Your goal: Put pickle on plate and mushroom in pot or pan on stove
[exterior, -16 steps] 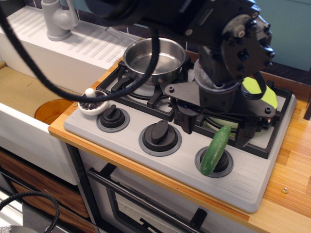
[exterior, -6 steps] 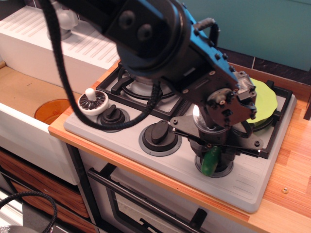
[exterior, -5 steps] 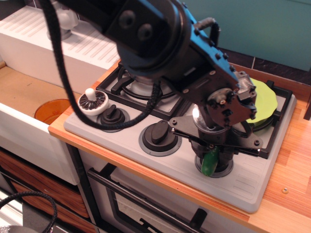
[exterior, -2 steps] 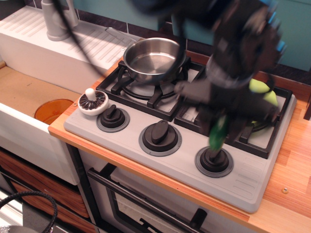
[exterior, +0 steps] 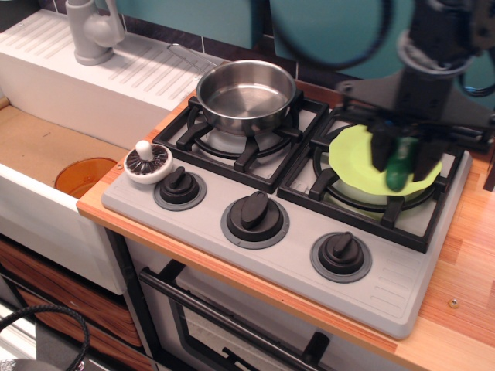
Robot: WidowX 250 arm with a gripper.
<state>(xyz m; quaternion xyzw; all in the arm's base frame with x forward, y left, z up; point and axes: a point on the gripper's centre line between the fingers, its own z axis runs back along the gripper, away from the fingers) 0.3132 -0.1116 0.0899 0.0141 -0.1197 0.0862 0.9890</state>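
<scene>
At the lower centre of the frame the stove (exterior: 255, 255) shows its three black knobs (exterior: 254, 211) all uncovered now; the right-hand one, where the pickle lay across it a few seconds back, is bare. At the stove's left front corner the mushroom (exterior: 148, 161) sits gills-up, just beside the left knob and in the same spot as before, untouched. Below it, in the sink at the left edge, an orange bowl (exterior: 83, 175) shows partly.

Farther back on the right, the claw (exterior: 401, 158) has come up from the knob row and hangs over the lime plate (exterior: 352, 161), which rests on the right burner grate. The claw is clenched on the pickle (exterior: 400, 165), held roughly upright between its fingers with the lower tip close to the plate; whether it touches I cannot tell through the blur.

So the pickle has been lifted and carried, and seems one release away from done. The mushroom half looks not yet begun.

At the upper centre the steel pan (exterior: 246, 94) stands empty on the left burner.
</scene>
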